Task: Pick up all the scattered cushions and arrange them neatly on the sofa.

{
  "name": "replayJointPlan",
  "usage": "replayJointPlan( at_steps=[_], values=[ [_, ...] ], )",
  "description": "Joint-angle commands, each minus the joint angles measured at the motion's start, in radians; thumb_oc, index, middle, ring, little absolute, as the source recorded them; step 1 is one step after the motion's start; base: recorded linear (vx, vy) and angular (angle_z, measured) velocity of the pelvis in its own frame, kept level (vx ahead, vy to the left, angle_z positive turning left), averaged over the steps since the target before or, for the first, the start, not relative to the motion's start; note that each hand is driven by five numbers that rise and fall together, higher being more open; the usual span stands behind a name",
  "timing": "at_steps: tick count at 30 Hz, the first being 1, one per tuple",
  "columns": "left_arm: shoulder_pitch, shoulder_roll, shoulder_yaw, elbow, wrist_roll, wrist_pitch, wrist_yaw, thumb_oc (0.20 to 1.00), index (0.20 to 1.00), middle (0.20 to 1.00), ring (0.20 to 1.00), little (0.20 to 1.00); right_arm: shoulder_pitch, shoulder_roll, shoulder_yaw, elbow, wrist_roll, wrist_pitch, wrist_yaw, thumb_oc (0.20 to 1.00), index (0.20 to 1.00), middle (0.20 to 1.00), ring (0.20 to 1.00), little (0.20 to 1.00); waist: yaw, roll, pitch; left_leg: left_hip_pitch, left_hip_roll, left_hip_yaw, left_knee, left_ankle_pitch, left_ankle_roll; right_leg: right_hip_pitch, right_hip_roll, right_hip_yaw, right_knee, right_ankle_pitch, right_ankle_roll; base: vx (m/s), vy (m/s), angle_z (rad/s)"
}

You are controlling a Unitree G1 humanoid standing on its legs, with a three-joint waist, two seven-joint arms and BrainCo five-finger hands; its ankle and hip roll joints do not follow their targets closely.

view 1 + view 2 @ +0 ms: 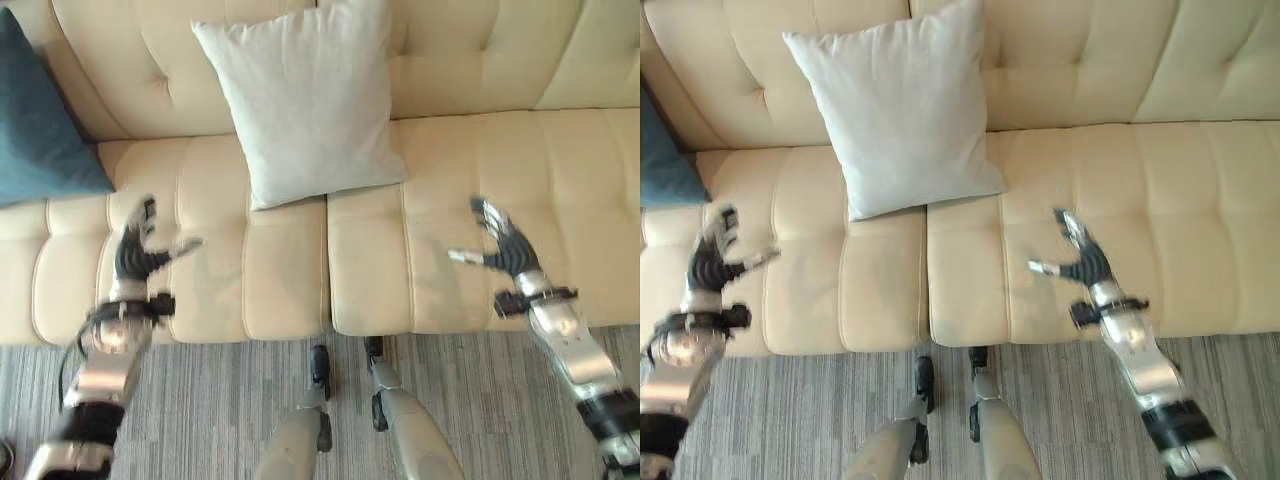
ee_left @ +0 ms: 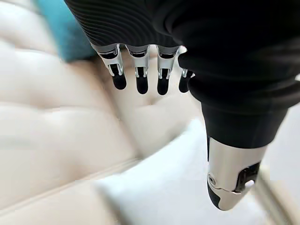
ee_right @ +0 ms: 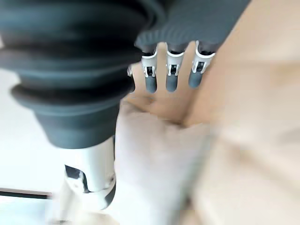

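This looks like a living room or lounge in a home, or a room set up as one. A cream sofa (image 1: pixel 430 250) with tufted, buttoned back and seat cushions spans the head views. A pale grey cushion (image 1: pixel 305 100) leans upright against its back near the middle, and a teal cushion (image 1: pixel 40 130) rests at the sofa's left end. In front of the sofa lies a grey floor (image 1: pixel 220 410) with a fine striped weave, like carpet.

Two cushions, one pale grey (image 1: pixel 305 100), one teal (image 1: pixel 40 120); one sofa (image 1: pixel 480 180)
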Motion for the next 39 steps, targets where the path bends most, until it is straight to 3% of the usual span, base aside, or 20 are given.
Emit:
replayJointPlan(
  at_steps=[1,7,13,17,18,19,20,22,24,26,27,30,32,34,39],
  values=[
    [0.045,-0.011,0.004,0.066,0.083,0.008,-0.061,1.000,1.000,1.000,1.000,1.000,0.054,0.007,-0.004,0.040,-0.092,-0.024,0.033,1.000,1.000,1.000,1.000,1.000,-0.002,-0.010,-0.135,0.064,-0.001,0.018,0.035,-0.103,-0.025,0.055,-0.045,-0.037,0.011,-0.120,0.125,0.04,0.078,-0.27],
    [0.180,-0.118,0.009,0.218,0.109,0.068,-0.111,1.000,1.000,1.000,1.000,1.000,0.186,0.095,-0.067,0.184,-0.126,0.032,0.045,1.000,1.000,1.000,1.000,1.000,-0.012,-0.017,-0.182,0.134,0.000,0.029,0.047,-0.122,-0.017,0.124,-0.053,-0.040,0.009,-0.122,0.131,-0.03,0.048,-0.08],
    [0.184,-0.173,-0.011,0.342,0.116,0.096,-0.106,1.000,1.000,1.000,1.000,1.000,0.168,0.178,-0.090,0.324,-0.070,0.052,0.010,1.000,1.000,1.000,1.000,1.000,-0.024,-0.029,-0.198,0.172,-0.013,0.034,0.057,-0.145,-0.004,0.140,-0.056,-0.025,0.012,-0.100,0.137,-0.09,0.068,-0.07],
    [0.149,-0.142,-0.030,0.339,0.133,0.091,-0.083,1.000,1.000,1.000,1.000,1.000,0.112,0.224,-0.091,0.361,-0.020,0.052,-0.027,1.000,1.000,1.000,1.000,1.000,-0.043,-0.058,-0.159,0.145,-0.037,0.048,0.041,-0.121,0.020,0.043,-0.055,0.011,0.033,0.015,0.190,-0.29,0.051,-0.32],
    [0.137,-0.124,-0.036,0.317,0.128,0.088,-0.082,1.000,1.000,1.000,1.000,1.000,0.099,0.228,-0.084,0.363,-0.014,0.051,-0.035,1.000,1.000,1.000,1.000,1.000,-0.042,-0.057,-0.145,0.122,-0.027,0.048,0.044,-0.102,0.021,0.032,-0.049,0.010,0.054,-0.013,0.193,-0.49,-0.038,-0.40],
    [0.114,-0.097,-0.041,0.276,0.119,0.085,-0.077,1.000,1.000,1.000,1.000,1.000,0.087,0.245,-0.075,0.372,0.005,0.048,-0.042,1.000,1.000,1.000,1.000,1.000,-0.025,-0.043,-0.128,0.082,0.000,0.051,0.046,-0.064,0.022,0.033,-0.040,-0.012,0.166,-0.106,0.166,-0.39,-0.030,-0.17],
    [0.114,-0.097,-0.041,0.276,0.119,0.085,-0.077,1.000,1.000,1.000,1.000,1.000,0.087,0.246,-0.074,0.372,0.005,0.048,-0.042,1.000,1.000,1.000,1.000,1.000,-0.026,-0.044,-0.132,0.077,-0.001,0.052,0.046,-0.062,0.022,0.028,-0.041,-0.011,0.166,-0.104,0.165,-0.38,-0.041,-0.12],
    [0.104,-0.080,-0.042,0.230,0.110,0.083,-0.074,1.000,1.000,1.000,1.000,1.000,0.088,0.258,-0.065,0.376,0.016,0.041,-0.045,1.000,1.000,1.000,1.000,1.000,0.001,-0.025,-0.133,0.065,0.032,0.049,0.025,-0.031,0.017,0.067,-0.033,-0.044,0.294,-0.214,0.131,-0.22,-0.073,-0.23],
    [0.102,-0.077,-0.035,0.219,0.110,0.084,-0.069,1.000,1.000,1.000,1.000,1.000,0.092,0.269,-0.068,0.377,0.018,0.039,-0.046,1.000,1.000,1.000,1.000,1.000,0.025,-0.016,-0.147,0.054,0.056,0.050,0.010,-0.012,0.011,0.111,-0.053,-0.058,0.400,-0.256,0.118,-0.21,-0.154,-0.30],
    [0.110,-0.086,-0.039,0.205,0.107,0.085,-0.059,1.000,1.000,1.000,1.000,1.000,0.091,0.277,-0.077,0.368,0.017,0.038,-0.055,1.000,1.000,1.000,1.000,1.000,0.052,-0.034,-0.156,0.037,0.067,0.045,0.012,0.011,-0.003,0.192,-0.084,-0.051,0.364,-0.260,0.116,-0.17,-0.269,-0.13],
    [0.106,-0.098,-0.041,0.194,0.089,0.084,-0.058,1.000,1.000,1.000,1.000,1.000,0.093,0.284,-0.078,0.378,0.022,0.041,-0.060,1.000,1.000,1.000,1.000,1.000,0.065,-0.058,-0.162,-0.004,0.070,0.037,0.023,0.040,-0.021,0.252,-0.056,-0.033,0.253,-0.315,0.103,-0.11,-0.238,-0.09],
    [0.104,-0.099,-0.038,0.191,0.086,0.082,-0.056,1.000,1.000,1.000,1.000,1.000,0.094,0.284,-0.081,0.379,0.027,0.043,-0.067,1.000,1.000,1.000,1.000,1.000,0.070,-0.066,-0.167,-0.039,0.079,0.035,0.042,0.053,-0.030,0.268,-0.043,-0.037,0.184,-0.324,0.091,-0.13,-0.186,0.02],
    [0.084,-0.111,-0.048,0.188,0.088,0.085,-0.052,1.000,1.000,1.000,1.000,1.000,0.099,0.263,-0.085,0.382,0.022,0.046,-0.079,1.000,1.000,1.000,1.000,1.000,0.065,-0.062,-0.158,-0.103,0.088,0.027,0.078,0.094,-0.056,0.260,-0.019,-0.045,0.116,-0.312,0.072,-0.27,-0.182,0.06],
    [0.068,-0.115,-0.054,0.189,0.089,0.084,-0.053,1.000,1.000,1.000,1.000,1.000,0.092,0.246,-0.084,0.383,0.016,0.052,-0.082,1.000,1.000,1.000,1.000,1.000,0.064,-0.066,-0.142,-0.117,0.074,0.013,0.114,0.071,-0.057,0.242,-0.025,-0.056,0.114,-0.297,0.068,-0.27,-0.081,0.10],
    [0.075,-0.123,-0.048,0.207,0.110,0.087,-0.064,1.000,1.000,1.000,1.000,1.000,0.113,0.227,-0.085,0.368,0.003,0.057,-0.068,1.000,1.000,1.000,1.000,1.000,0.037,-0.097,-0.145,-0.021,0.016,-0.045,0.231,-0.107,-0.035,0.221,-0.060,-0.060,0.100,-0.245,0.077,-0.15,-0.022,0.19]
  ],
)
